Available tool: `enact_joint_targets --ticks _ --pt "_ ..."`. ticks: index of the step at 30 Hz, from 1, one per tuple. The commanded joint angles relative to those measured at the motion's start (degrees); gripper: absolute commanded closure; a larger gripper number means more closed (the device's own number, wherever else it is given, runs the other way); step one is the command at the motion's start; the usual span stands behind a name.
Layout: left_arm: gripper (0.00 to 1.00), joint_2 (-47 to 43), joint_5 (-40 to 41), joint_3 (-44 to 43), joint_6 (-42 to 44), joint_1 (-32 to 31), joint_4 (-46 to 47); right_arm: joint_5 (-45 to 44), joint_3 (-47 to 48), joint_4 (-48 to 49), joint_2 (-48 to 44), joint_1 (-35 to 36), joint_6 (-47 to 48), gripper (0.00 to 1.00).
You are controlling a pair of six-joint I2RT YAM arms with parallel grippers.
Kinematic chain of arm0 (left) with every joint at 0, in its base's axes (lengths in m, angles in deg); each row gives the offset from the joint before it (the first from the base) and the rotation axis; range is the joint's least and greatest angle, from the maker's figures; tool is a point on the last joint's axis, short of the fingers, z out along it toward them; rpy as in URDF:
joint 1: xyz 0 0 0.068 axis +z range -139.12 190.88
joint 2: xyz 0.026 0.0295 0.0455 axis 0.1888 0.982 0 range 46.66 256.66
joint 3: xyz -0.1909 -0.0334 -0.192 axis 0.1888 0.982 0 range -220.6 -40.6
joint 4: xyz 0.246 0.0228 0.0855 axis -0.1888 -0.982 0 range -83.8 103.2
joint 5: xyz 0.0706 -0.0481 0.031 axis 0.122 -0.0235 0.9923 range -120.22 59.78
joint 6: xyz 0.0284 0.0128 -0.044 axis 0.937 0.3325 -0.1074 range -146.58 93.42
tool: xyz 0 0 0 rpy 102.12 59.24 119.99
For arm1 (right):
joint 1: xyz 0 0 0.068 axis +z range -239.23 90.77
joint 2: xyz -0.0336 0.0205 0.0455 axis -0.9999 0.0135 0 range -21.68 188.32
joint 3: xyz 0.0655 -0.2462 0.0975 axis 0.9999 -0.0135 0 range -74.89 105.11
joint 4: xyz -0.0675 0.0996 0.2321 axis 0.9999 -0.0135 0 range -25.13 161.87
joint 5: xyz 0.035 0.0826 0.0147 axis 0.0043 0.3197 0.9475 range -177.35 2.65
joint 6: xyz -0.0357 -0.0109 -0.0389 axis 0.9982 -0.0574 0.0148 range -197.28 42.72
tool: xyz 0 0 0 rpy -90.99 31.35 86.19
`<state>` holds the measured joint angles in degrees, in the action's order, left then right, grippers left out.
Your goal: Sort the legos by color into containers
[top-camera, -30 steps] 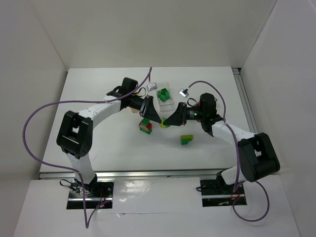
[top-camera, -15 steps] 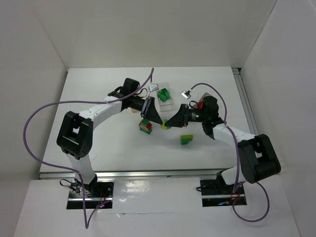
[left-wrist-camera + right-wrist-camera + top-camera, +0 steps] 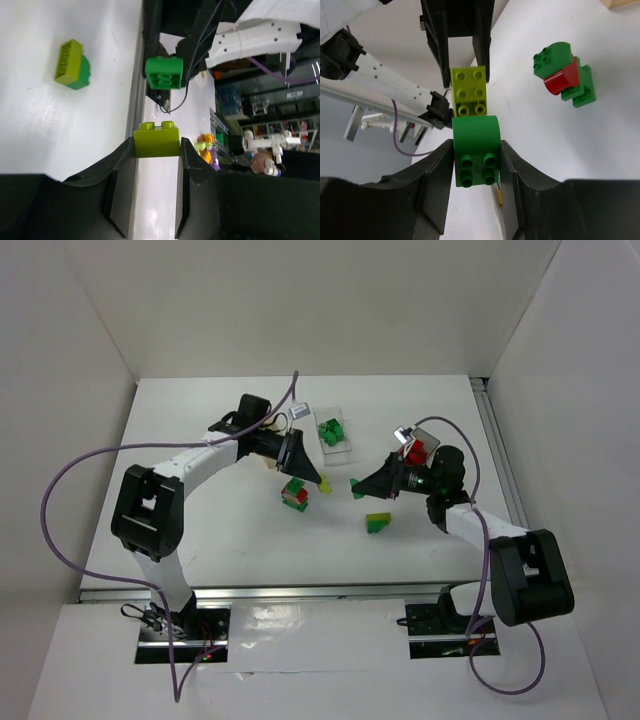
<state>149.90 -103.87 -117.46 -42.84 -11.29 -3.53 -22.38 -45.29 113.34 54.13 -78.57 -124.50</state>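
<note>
Jaws: left gripper (image 3: pixel 156 150) pinches yellow-green brick (image 3: pixel 156 140), right gripper (image 3: pixel 476 156) pinches green brick (image 3: pixel 475 135) | I note both bricks facing, apart | red-green stack (image 3: pixel 295 494) just beside left tip | clear bin (image 3: pixel 335 432) beyond, green bricks inside.

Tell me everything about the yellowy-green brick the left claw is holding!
The yellow-green brick is a small, shiny plastic block with round studs on one face. The left gripper pinches two opposite sides of it between black fingers, and its studded end pokes out past the tips. Only those fingers are seen touching it. The green brick held by the right gripper is close in front of it, with a gap between them.
</note>
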Motion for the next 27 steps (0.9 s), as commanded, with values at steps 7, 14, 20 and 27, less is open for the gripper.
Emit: enact_joint_targets --ticks 7,14,20,27 --pt "1.00 -2.5 3.1 -1.5 -2.4 2.3 2.1 -14.8 7.8 -17.0 -0.6 3.2 9.5 0.81" --pt "1.00 -6.8 45.4 -6.5 -11.1 4.2 -12.4 -61.1 33.2 -42.7 12.7 14.6 18.9 0.78" --pt "1.00 -12.0 59.7 -5.4 -15.2 4.7 -16.1 -72.6 49.5 -48.9 27.2 16.4 21.2 0.77" --pt "1.00 -3.9 71.7 -14.7 -15.8 6.6 -19.7 -78.9 61.4 -53.6 40.6 17.6 23.5 0.58"
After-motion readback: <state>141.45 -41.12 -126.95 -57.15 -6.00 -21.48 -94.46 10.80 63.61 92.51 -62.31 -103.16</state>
